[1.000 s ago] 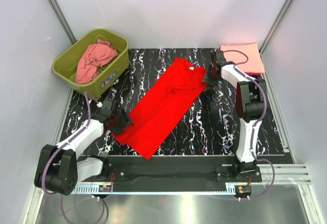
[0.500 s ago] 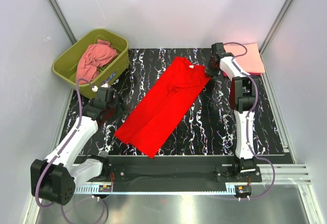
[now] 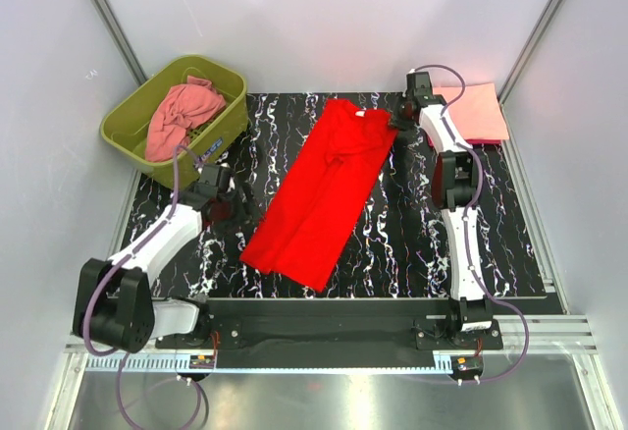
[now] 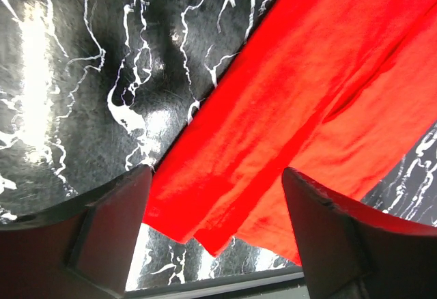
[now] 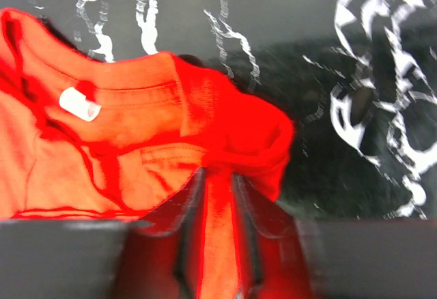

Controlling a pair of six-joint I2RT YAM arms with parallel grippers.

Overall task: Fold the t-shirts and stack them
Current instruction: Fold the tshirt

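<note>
The red t-shirt (image 3: 322,192) lies flat in the middle of the black mat (image 3: 392,243) with white swirls. It is a long strip that runs from its collar at 1 o'clock to its bottom edge at 7 o'clock. The right gripper (image 3: 400,122) is at the 1 o'clock end. It is pinched tight on a bunch of red cloth just beside the collar, and the right wrist view shows the cloth squeezed between its fingers (image 5: 242,207), near a small white tag (image 5: 80,103). The left gripper (image 3: 228,206) is at 9 o'clock, near the shirt's left edge but not touching it. Its jaws are spread wide with nothing in them. The pink t-shirt (image 3: 182,116) sits crumpled in the green tub (image 3: 130,108) at 10 o'clock. The peach t-shirt (image 3: 478,112) lies folded at 2 o'clock.
</note>
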